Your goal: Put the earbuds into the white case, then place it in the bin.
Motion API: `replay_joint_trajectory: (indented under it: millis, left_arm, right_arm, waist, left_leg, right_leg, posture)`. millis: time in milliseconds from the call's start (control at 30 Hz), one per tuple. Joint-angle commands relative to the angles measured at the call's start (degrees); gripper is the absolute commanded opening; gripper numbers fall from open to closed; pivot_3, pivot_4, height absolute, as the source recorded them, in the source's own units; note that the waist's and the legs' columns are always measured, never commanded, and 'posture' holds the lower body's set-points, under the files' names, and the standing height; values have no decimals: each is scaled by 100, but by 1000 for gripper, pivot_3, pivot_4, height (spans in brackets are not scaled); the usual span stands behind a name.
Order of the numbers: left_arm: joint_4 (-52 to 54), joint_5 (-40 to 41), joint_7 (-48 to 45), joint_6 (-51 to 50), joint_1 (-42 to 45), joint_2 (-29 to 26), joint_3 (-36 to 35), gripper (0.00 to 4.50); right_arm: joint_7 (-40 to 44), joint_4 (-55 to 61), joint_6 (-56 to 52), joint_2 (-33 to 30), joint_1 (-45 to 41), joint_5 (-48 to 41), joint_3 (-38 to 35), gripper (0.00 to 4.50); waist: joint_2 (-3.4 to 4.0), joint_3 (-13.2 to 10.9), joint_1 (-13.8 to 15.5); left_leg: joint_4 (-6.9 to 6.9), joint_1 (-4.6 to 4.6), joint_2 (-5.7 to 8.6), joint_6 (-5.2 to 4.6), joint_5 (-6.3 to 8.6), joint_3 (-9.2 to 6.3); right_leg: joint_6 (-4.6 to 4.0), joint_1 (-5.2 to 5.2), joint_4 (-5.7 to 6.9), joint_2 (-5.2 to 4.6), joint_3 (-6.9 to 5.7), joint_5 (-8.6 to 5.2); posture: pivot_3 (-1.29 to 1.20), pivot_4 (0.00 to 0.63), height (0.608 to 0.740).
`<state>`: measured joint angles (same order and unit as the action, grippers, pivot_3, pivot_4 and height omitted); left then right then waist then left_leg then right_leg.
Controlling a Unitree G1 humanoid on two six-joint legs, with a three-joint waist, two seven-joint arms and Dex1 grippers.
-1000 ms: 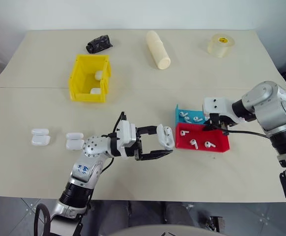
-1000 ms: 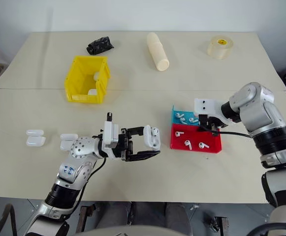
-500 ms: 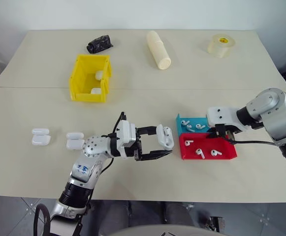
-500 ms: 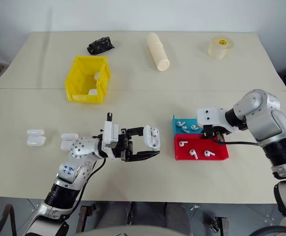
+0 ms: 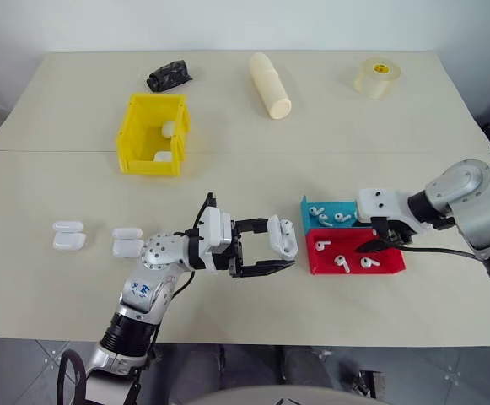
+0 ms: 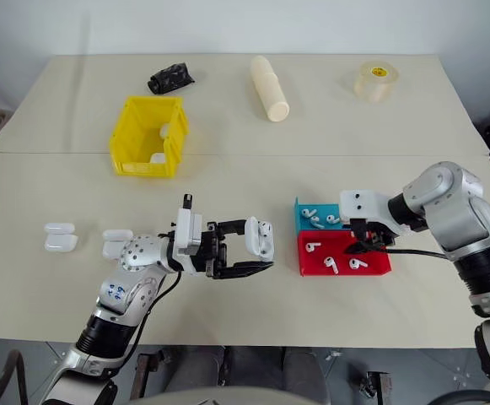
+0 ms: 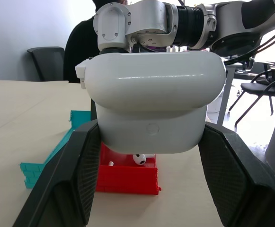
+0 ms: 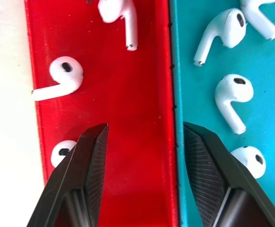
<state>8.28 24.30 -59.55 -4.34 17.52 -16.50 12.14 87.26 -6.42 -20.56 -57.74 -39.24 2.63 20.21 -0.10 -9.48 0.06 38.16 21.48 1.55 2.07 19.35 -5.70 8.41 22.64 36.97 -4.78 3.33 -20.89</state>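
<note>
Left pincer [image 5: 282, 251] clamps the glossy white earbud case [image 5: 283, 236] at frame centre. Right pincer [image 8: 144, 156] hangs spread and empty over the shallow red tray [image 5: 379, 263], tiny white earbuds [image 8: 65, 75] beneath. Bright yellow bin [image 5: 135, 139] waits upper left.

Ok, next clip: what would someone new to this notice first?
Probably the left gripper near the table's front edge, shut on a white case held up off the table. To its right, the right gripper hangs open over the red tray of earbuds, beside the blue tray. Farther back on the left stands the yellow bin.
</note>
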Motion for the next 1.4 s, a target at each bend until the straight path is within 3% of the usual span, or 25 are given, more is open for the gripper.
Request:
replay_joint_trajectory:
  millis: [33,467,667,700,1333,1400]
  left_arm:
    - [128,112,-37,21,79,11,-34,2780]
    - [38,92,-86,67,125,71,-13,2780]
    - [-41,82,-121,97,182,118,-1,2780]
    - [-54,82,-122,101,195,132,1,2780]
    - [-2,31,10,152,152,175,-30,2780]
    - [18,37,16,152,139,163,-32,2780]
  right_arm:
    - [178,265,-123,-188,-45,-168,-259,2474]
    - [289,476,-777,-550,-447,-657,-636,2474]
    - [-115,-154,-810,-379,-867,-344,-410,4393]
    - [-231,-284,-842,-291,-938,-244,-350,4476]
    - [-514,-1599,-477,519,-1354,637,218,4476]
    - [-512,-1708,-394,526,-1358,731,246,4098]
  waist:
    - [0,0,1]
    - [1,-1,5]
    - [1,-1,3]
    - [1,-1,1]
    - [2,-2,-6]
    - [2,-2,-12]
  left_leg:
    - [0,0,0,0,0,0]
    - [-1,0,0,0,0,1]
    - [-4,0,0,0,0,2]
    - [-3,0,-1,0,0,2]
    - [-2,1,5,0,0,3]
    - [-2,1,4,0,0,3]
  right_leg:
    - [0,0,-1,0,0,0]
    - [0,1,-2,0,2,0]
    - [0,1,-2,1,2,0]
    - [0,1,-2,1,1,0]
    - [0,6,1,-4,2,0]
    - [0,6,1,-3,2,0]
  posture:
    - [0,150,740]
    - [0,150,740]
    - [0,150,740]
    - [0,150,740]
    - [0,150,740]
    - [0,150,740]
